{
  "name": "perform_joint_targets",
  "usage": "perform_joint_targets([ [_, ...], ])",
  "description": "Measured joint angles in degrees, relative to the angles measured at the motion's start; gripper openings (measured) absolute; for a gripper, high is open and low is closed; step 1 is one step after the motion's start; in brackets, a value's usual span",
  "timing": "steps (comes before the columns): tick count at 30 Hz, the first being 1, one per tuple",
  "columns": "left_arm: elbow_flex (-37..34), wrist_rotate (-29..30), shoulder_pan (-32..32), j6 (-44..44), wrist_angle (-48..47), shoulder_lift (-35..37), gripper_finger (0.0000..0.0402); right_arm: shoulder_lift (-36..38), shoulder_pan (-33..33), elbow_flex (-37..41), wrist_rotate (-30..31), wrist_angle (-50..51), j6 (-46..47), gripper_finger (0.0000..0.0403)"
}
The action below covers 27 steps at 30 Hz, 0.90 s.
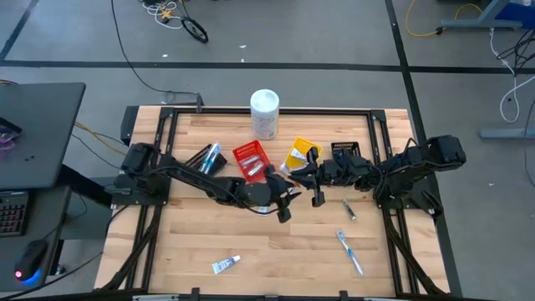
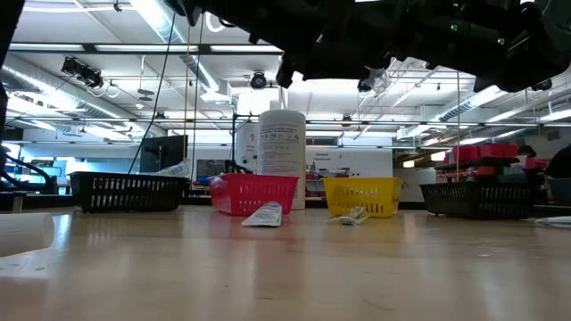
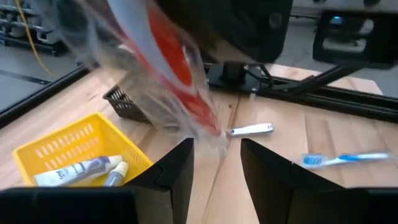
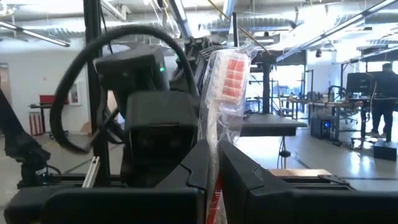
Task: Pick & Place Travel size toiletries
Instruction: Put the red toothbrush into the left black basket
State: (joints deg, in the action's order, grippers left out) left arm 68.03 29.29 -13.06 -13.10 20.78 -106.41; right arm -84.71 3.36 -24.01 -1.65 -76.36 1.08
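The right gripper (image 4: 214, 174), raised over the table's middle, pinches a clear-wrapped red toothbrush (image 4: 225, 87) between nearly closed fingers. The left gripper (image 3: 216, 171) faces it just beside, fingers spread and empty. A blue toothbrush (image 1: 350, 252) lies near right; a toothpaste tube (image 1: 225, 265) near left.

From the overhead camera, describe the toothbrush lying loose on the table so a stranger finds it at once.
Start at the wooden table's near right corner, below the right arm. There lies a slim blue-and-white toothbrush, slanted, alone on bare wood. The small silvery nail clipper above it is shorter and has no blue.
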Motion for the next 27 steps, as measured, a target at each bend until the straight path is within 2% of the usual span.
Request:
perform_joint_targets([
  [9,0.04,4.61,-0.02,1.55,-0.27,1.90,0.0142,0.00,0.00,0.00,-0.02,0.31,-0.46,0.0024],
  [19,0.07,0.99,2.15,1.02,6.78,1.84,0.0142,-0.41,1.12,-2.72,0.52,0.44,1.03,0.0024],
  [23,0.07,-0.32,2.40,2.65,6.53,1.86,0.0140,-0.74,2.51,-3.95,-0.02,2.61,-1.38,0.0024],
  [27,0.07,-0.28,2.14,1.87,4.48,1.86,0.0114,-0.79,2.71,-3.93,-0.06,2.93,-3.02,0.0024],
])
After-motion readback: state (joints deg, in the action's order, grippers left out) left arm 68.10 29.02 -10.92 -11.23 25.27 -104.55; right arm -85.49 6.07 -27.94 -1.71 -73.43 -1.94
